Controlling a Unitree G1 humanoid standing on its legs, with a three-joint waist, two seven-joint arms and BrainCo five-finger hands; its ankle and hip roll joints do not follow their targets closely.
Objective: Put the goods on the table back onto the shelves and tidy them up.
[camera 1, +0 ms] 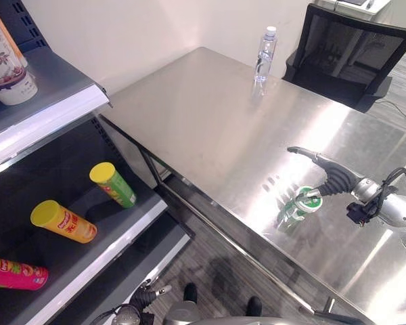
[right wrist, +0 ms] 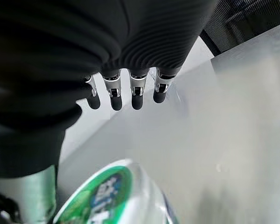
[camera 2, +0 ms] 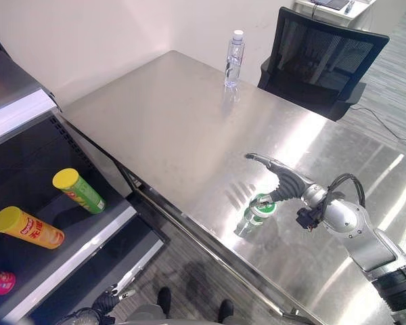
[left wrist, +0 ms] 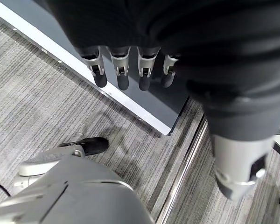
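**Right hand poised over the green cup, grasp not yet made**

The steel table (camera 1: 210,122) runs from 11 o'clock down to 5 o'clock across the head views, with the shelves (camera 1: 68,101) at 9 o'clock and a black office chair (camera 1: 352,54) at 1 o'clock beyond the far edge. On the lower shelf three tubes stand upright: a green tube (camera 1: 114,184), a yellow tube (camera 1: 62,221) and a pink tube (camera 1: 13,273). A white printed cup (camera 1: 5,68) stands on the upper shelf.

Two goods stand on the table: a water bottle (camera 1: 264,54) upright at 12 o'clock, and a green-lidded cup (camera 2: 260,208) at 4 o'clock near the front edge.

The right hand (camera 2: 284,180) hangs just above that cup, fingers (right wrist: 113,95) straight and holding nothing. The left hand (left wrist: 126,70) hangs low by the floor, fingers relaxed, empty.

The step in hand looks like the reach for the cup. Next the hand probably must drop and close round the cup's side, then carry it to 9 o'clock.
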